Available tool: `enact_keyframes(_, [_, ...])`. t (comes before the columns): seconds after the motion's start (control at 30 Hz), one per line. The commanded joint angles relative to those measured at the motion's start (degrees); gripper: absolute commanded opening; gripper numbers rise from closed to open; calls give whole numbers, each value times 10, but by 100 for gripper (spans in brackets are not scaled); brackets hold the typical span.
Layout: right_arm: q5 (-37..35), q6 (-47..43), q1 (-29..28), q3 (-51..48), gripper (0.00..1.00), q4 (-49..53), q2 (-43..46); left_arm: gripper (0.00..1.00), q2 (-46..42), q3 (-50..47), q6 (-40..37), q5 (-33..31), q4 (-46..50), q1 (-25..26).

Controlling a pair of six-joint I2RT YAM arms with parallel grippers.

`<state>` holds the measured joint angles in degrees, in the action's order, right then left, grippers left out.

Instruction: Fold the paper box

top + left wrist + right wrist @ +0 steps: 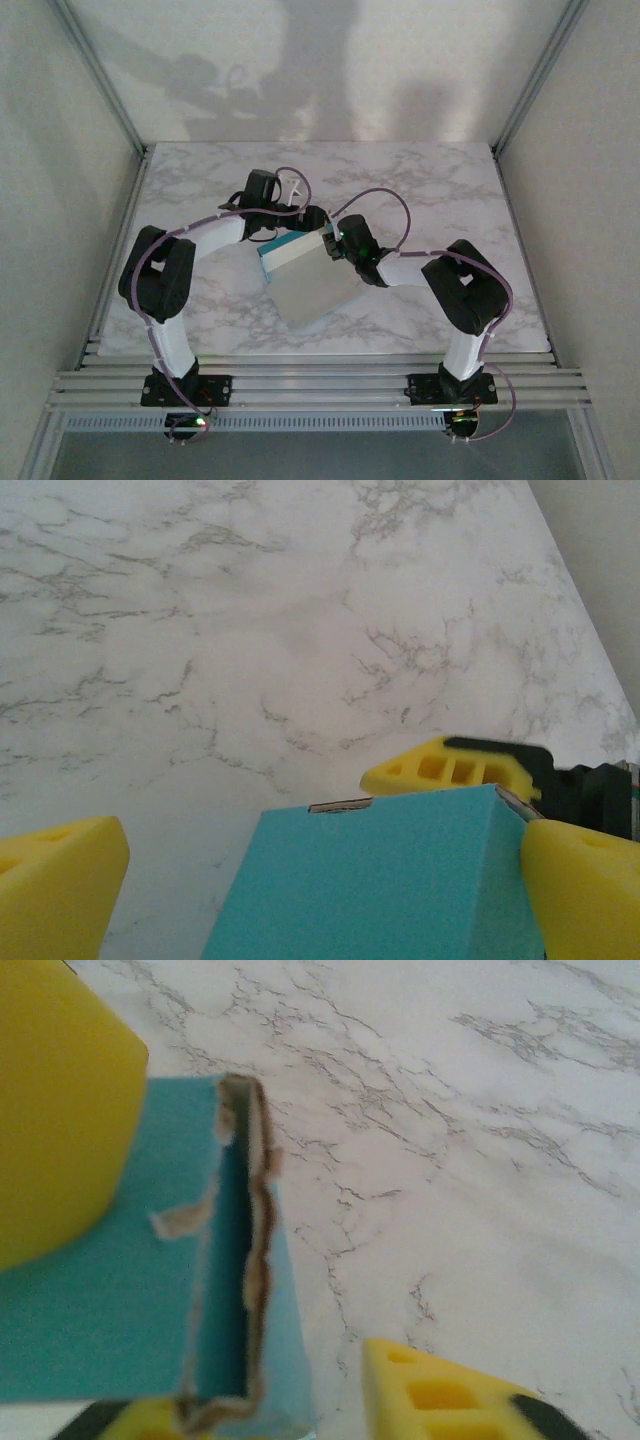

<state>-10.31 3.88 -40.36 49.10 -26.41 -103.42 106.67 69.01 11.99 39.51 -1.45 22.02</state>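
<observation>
The paper box (312, 285) lies mid-table, its off-white panel facing up and a turquoise wall along its far-left edge. My left gripper (297, 226) is over that far edge. In the left wrist view it (320, 890) stands wide open, with the turquoise box (380, 880) between its yellow fingers (60, 880); a gap shows on the left side. My right gripper (336, 246) is at the box's far right corner. It (290, 1410) is open, and the box's torn-edged wall (250, 1260) stands between the jaws, close to the left one, with bare table before the right finger (450, 1400).
The marble table (450, 190) is ringed by white walls and a metal frame (320, 385) along the near edge. My right gripper's yellow finger (450, 770) shows just behind the box in the left wrist view. My left gripper's finger (60, 1110) looms close in the right wrist view.
</observation>
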Motion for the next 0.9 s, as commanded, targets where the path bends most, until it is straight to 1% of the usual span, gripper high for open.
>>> enact_keyframes(0.0, [32,-1,3,-23,35,8,27,99,4,10,-10,22,26,11])
enact_keyframes(0.13, [74,16,9,-57,41,16,75,99,-3,18,-3,17,27,10])
enact_keyframes(0.27, [96,40,15,-103,47,31,140,99,-7,34,-2,4,39,9])
enact_keyframes(0.43, [120,93,30,-145,53,108,234,99,-12,56,0,-11,56,6])
enact_keyframes(0.53, [128,107,32,-153,57,164,280,99,-18,66,6,-23,61,4])
enact_keyframes(0.63, [149,112,37,-159,60,199,316,99,-35,74,18,-51,70,4])
enact_keyframes(0.7, [182,109,46,-155,62,209,328,99,-55,71,30,-82,84,4])
enact_keyframes(0.8, [238,90,64,-121,66,239,331,99,-107,42,66,-144,109,3])
enact_keyframes(0.87, [260,86,80,-85,68,262,323,99,-154,3,98,-172,118,5])
